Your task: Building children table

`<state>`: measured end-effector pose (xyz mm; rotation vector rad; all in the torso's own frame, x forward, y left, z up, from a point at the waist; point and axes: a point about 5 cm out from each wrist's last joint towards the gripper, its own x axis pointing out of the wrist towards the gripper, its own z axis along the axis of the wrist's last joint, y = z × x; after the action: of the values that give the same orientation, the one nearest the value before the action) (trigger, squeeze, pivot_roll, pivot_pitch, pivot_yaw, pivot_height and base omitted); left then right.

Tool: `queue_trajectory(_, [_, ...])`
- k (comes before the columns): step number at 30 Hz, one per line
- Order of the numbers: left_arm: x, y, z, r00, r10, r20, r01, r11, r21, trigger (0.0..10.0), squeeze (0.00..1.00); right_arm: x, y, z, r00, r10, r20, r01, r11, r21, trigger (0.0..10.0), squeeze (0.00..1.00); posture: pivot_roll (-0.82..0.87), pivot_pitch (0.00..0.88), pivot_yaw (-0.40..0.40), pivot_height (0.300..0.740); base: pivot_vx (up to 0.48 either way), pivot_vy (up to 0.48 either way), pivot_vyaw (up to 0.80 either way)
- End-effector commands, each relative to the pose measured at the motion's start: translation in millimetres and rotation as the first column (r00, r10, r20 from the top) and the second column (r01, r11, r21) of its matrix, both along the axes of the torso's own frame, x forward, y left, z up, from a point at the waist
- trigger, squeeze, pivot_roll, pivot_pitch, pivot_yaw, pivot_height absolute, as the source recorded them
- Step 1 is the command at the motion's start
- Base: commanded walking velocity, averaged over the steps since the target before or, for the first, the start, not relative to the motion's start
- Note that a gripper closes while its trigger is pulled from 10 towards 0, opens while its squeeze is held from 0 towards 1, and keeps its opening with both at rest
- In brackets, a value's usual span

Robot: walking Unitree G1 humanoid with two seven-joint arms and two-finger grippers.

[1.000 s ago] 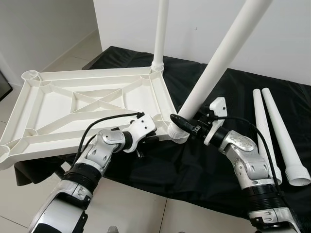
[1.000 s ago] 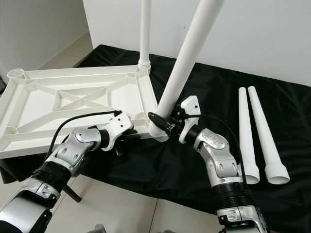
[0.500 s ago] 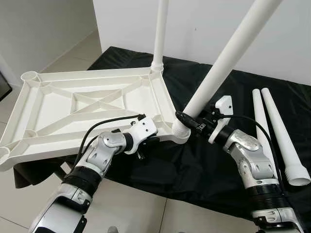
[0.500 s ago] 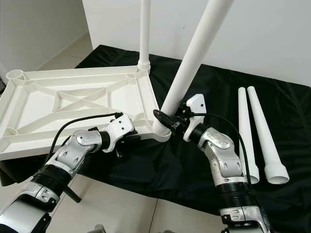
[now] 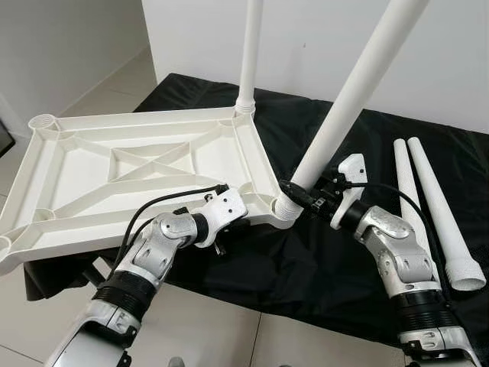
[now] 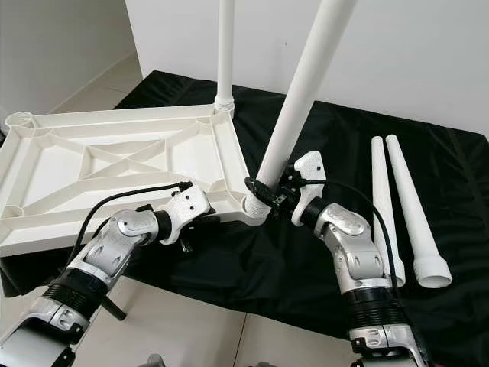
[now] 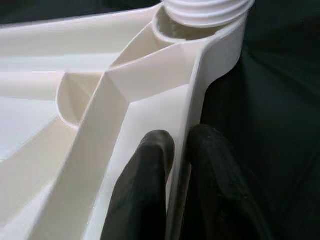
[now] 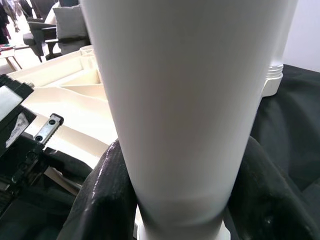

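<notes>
White plastic tabletop (image 5: 137,172) lies upside down, ribbed underside up, half on a black cloth (image 5: 321,267), its near-left part overhanging the tile floor (image 5: 221,336). One leg (image 5: 249,53) stands upright in the far corner socket. Second leg (image 5: 348,92) is held at the mouth of the near-right corner socket, leaning away to the right. Right gripper (image 5: 299,193) is clamped around that leg just above its threaded base; fingers (image 8: 260,200) press both sides of the tube. Left gripper (image 5: 229,227) pinches the tabletop's near rim beside that corner, fingers (image 7: 145,195) closed either side of the wall. Two loose legs (image 5: 435,206) lie side by side on the cloth, far right.
</notes>
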<state>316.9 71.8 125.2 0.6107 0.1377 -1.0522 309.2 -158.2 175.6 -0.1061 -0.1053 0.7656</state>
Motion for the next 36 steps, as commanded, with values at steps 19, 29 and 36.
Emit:
queue_trajectory(19, [-13.8, -11.6, -14, 0.999, -0.038, 0.007, 0.038, 0.998, 0.049, 10.0, 0.00, -2.7, -9.0, -21, 0.988, 0.053, -0.145, -0.065, 0.994, -0.083, 10.0, 0.00, -0.05, 0.021, -0.020, 0.740, 0.000, 0.000, 0.00])
queue_trajectory(29, [-10.5, -7.9, -11, 0.999, -0.034, 0.022, 0.033, 0.998, 0.046, 10.0, 0.00, -0.3, -3.2, 5, 0.999, 0.043, -0.007, -0.041, 0.987, 0.155, 10.0, 0.00, -0.04, 0.013, -0.013, 0.740, 0.000, 0.000, 0.00])
queue_trajectory(36, [-8.0, -2.7, -10, 1.000, -0.019, 0.006, 0.018, 0.999, 0.037, 10.0, 0.00, 1.6, -4.4, 16, 0.999, 0.048, 0.004, -0.047, 0.968, 0.246, 10.0, 0.00, -0.04, 0.015, -0.012, 0.740, 0.000, 0.000, 0.00])
